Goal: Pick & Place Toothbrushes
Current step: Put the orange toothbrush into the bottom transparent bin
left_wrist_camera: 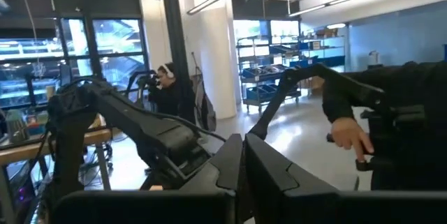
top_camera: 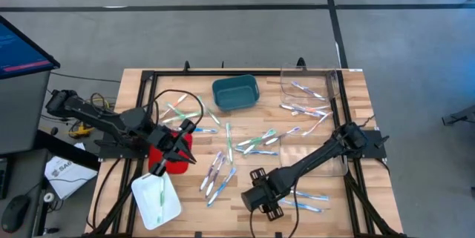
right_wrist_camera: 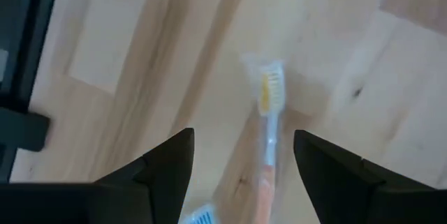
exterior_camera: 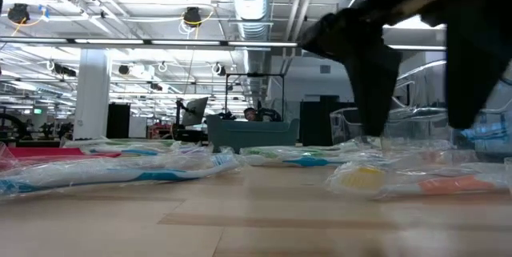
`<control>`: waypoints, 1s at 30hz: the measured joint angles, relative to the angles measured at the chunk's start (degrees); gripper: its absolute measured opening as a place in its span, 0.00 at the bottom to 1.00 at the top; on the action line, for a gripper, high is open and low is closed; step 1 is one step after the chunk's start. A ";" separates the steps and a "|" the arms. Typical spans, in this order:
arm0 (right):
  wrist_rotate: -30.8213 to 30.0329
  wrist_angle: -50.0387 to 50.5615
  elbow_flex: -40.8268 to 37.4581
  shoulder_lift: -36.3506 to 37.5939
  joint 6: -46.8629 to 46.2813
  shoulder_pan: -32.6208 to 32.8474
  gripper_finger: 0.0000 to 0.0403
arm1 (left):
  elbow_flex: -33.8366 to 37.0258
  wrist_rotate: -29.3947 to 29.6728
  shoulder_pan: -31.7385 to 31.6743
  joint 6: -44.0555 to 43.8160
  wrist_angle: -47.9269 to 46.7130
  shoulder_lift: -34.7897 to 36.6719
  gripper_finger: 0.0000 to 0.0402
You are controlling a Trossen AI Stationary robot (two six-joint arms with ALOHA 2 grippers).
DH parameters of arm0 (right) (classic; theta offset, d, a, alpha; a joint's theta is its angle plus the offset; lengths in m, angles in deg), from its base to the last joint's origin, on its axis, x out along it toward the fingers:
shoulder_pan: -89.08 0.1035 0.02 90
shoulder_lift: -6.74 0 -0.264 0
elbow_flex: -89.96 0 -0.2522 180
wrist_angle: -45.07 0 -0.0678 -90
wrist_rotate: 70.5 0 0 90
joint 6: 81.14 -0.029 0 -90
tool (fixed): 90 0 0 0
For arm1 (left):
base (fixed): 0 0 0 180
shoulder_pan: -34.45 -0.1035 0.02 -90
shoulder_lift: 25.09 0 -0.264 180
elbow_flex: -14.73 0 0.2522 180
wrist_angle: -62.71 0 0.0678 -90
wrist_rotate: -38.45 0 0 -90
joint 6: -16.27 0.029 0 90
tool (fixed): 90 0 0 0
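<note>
Big open workshop with a grey floor, bright strip lights and ductwork overhead, and a pale wooden table (top_camera: 312,160) with a black frame in the middle of it. A person (left_wrist_camera: 170,88) with headphones sits way back in the room.

Right gripper (right_wrist_camera: 241,158) is down low over the near part of the table, fingers (right_wrist_camera: 167,161) spread wide with nothing between them being gripped. Sitting right in the gap between those jaws, flat on the wood, is an orange toothbrush (right_wrist_camera: 267,133) in a clear wrapper, yellow bristle end pointing away from the wrist. A bit of a blue toothbrush (right_wrist_camera: 199,217) pokes in just beside the jaws.

Left gripper (top_camera: 182,138) is closed tight, fingers (left_wrist_camera: 269,175) pressed together with nothing in them as far as I can see. It's tilted up looking out at the room, hovering above a red bin (top_camera: 172,156). Just past it is a white tray (top_camera: 156,201) with a green toothbrush (top_camera: 161,190) lying in it.

The rest of the toothbrushes (top_camera: 256,143) are scattered loose across the middle of the table between the two grippers, green, blue and pinkish ones. A few more lie in a clear tray (top_camera: 308,93) at the far side, next to a teal bin (top_camera: 235,93). From table height everything's kinda blurry, but the wrapped brushes (exterior_camera: 120,169) lie flat.
</note>
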 joint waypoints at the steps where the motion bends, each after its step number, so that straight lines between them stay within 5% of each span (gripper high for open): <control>1: 0.08 -0.31 -0.57 0.02 -0.06 0.00 0.60 | 0.00 0.00 0.07 0.00 0.00 0.00 0.03; 30: -1.00 -6.18 -9.73 0.37 -7.42 -2.07 0.59 | 0.00 0.13 0.03 1.25 0.06 -0.11 0.03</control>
